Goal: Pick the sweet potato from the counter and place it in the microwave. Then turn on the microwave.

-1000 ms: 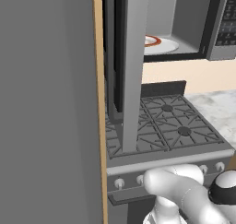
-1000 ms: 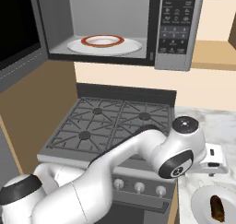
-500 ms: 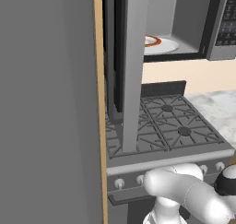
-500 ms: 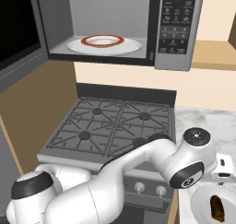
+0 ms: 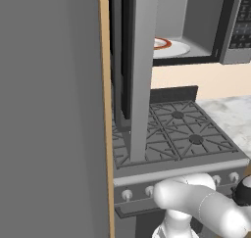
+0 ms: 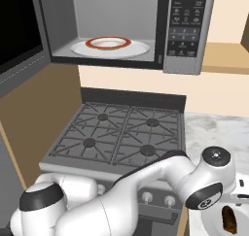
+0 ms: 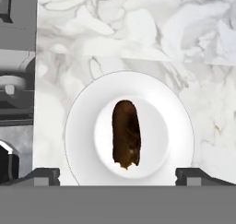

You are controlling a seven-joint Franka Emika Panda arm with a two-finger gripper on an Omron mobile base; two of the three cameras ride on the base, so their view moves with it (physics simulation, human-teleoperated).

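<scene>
Open claw poised above a plated sweet potato

The gripper (image 7: 117, 174) is held with its jaws spread wide and empty over the marbled counter (image 7: 138, 29). The sweet potato (image 7: 126, 133) is seen lying between the fingertips (image 7: 44, 174) on a white plate (image 7: 80, 126). The microwave (image 6: 121, 28) is seen open above the stove (image 6: 121, 135).

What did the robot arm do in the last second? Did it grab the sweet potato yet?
The arm swung right and lower along the stove's front edge toward the white plate on the counter. The open gripper now hangs above the sweet potato and hasn't grabbed it. The potato stayed on its plate, and the microwave stayed open with its turntable plate inside.
</scene>
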